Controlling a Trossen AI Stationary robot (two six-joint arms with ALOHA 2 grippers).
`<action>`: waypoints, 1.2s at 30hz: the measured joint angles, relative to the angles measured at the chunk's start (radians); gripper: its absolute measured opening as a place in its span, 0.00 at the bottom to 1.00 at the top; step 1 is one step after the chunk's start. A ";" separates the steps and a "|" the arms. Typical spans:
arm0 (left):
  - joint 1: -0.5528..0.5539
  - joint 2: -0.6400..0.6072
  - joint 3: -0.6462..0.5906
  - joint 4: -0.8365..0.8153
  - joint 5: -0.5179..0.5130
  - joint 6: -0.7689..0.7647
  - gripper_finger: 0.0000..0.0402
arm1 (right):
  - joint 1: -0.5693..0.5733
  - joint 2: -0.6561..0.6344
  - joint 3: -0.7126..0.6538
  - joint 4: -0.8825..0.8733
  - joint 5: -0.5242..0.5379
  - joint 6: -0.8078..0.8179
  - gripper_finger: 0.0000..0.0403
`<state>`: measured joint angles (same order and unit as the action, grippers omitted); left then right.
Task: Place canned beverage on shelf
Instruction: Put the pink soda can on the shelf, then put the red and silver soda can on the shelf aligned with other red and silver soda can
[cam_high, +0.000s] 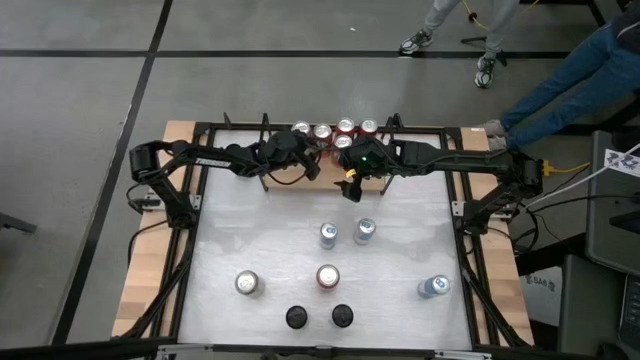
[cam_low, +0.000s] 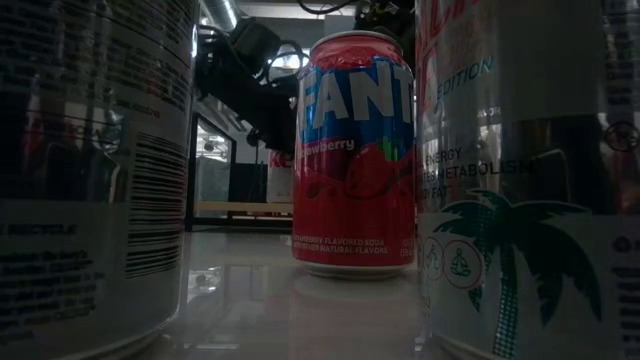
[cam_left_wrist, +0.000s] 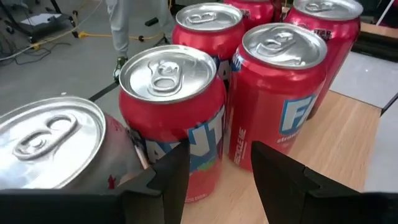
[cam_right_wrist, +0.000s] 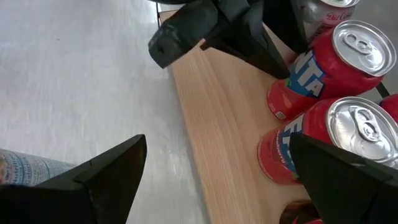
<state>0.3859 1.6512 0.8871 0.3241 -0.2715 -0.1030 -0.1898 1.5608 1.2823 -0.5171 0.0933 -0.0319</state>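
I see the shelf (cam_high: 300, 172) at the table's far edge, with red Fanta cans (cam_left_wrist: 173, 112) standing on it. My left gripper (cam_left_wrist: 217, 180) is partly open beside them, empty I think. My right gripper (cam_right_wrist: 217, 180) hovers over the shelf, fingers spread wide, holding nothing.

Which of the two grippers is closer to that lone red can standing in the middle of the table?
Right. The right gripper hangs at the shelf's front edge, nearer the red can; the left gripper is over the shelf, farther back.
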 joint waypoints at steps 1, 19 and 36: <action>0.000 0.000 0.000 0.003 0.000 0.000 0.40 | 0.000 0.000 0.000 0.000 0.000 0.000 0.95; 0.000 -0.009 0.000 0.081 0.111 0.040 0.40 | 0.000 0.000 0.000 0.000 0.000 0.000 0.95; -0.124 -0.312 0.000 -0.219 0.270 0.027 0.41 | 0.000 0.000 0.000 0.000 0.000 0.000 0.95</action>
<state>0.2622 1.3389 0.8875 0.1054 -0.0016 -0.0758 -0.1898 1.5608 1.2823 -0.5175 0.0929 -0.0319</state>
